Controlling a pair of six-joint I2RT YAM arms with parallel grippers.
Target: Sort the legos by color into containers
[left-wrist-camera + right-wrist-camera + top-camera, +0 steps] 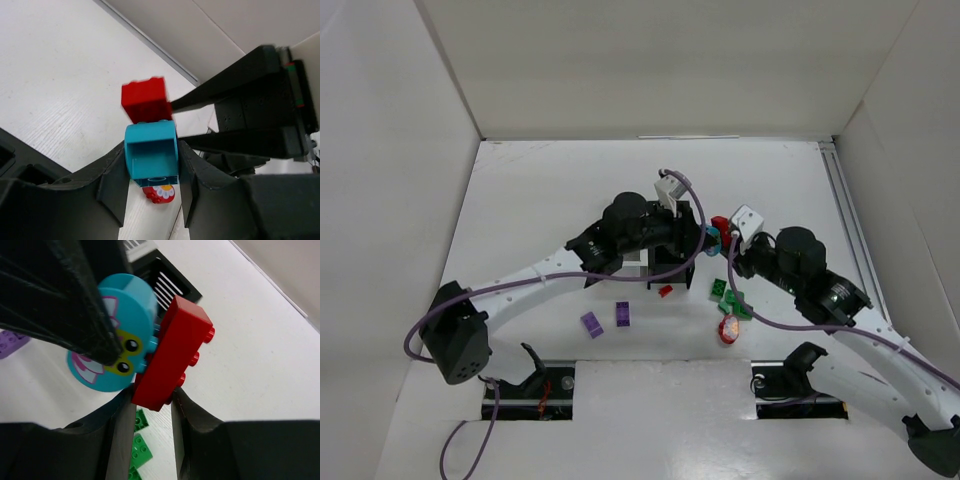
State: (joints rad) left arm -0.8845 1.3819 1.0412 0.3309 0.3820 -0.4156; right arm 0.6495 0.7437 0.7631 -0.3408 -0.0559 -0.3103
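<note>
My left gripper (698,236) (151,149) is shut on a teal rounded lego (150,162) (710,232) with a painted face (115,357). My right gripper (728,238) (151,394) is shut on a red brick (172,350) (146,99) (721,224). The two pieces are stuck together, held in the air between both grippers just right of the bin cluster (658,268). The cluster is mostly hidden under my left arm; a black slatted bin (167,282) shows in the right wrist view.
On the table lie two purple bricks (591,324) (623,314), a small red brick (666,291), green bricks (728,296) (140,450) and a red-yellow round piece (729,330) (160,193). White walls surround the table.
</note>
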